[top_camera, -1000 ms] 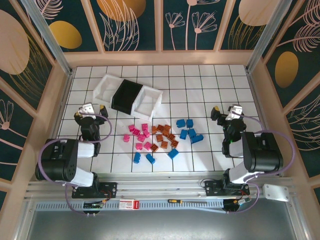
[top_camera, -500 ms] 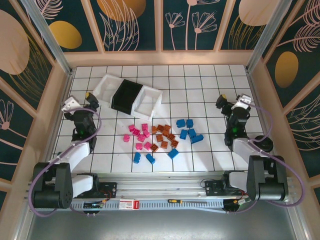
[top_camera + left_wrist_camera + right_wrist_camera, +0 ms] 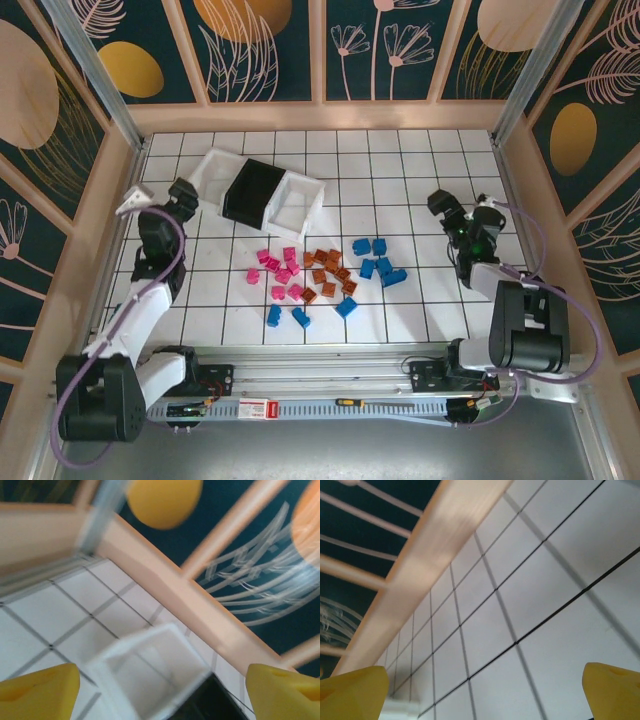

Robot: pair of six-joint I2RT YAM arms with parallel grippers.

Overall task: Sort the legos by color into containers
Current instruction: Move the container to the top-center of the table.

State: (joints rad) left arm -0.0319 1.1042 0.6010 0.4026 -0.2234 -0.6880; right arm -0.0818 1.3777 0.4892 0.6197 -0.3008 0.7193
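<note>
The legos lie mid-table in loose groups: pink (image 3: 278, 272), orange (image 3: 328, 275) and blue (image 3: 378, 260), with more blue ones (image 3: 286, 317) nearer the front. Behind them the containers stand in a slanted row: a white bin (image 3: 213, 175), a black bin (image 3: 252, 190) and a second white bin (image 3: 298, 200). My left gripper (image 3: 182, 196) hovers open just left of the row; its wrist view shows the left gripper (image 3: 162, 692) pointing across the white bin (image 3: 145, 675) with the black bin (image 3: 220, 705) beside it. My right gripper (image 3: 441, 206) is open above bare tiles, as the right gripper (image 3: 482, 692) also appears from the wrist.
A wooden rail (image 3: 320, 118) borders the tiled table at the back, and wooden side walls (image 3: 108, 190) close both sides. Bare tiles lie between the bins and the right arm. A white bin corner (image 3: 400, 707) shows blurred at the bottom left.
Both arms have turned their grippers and barely moved across the table. The left gripper swung toward the left white bin; the right gripper lifted and turned toward the table's middle.
</note>
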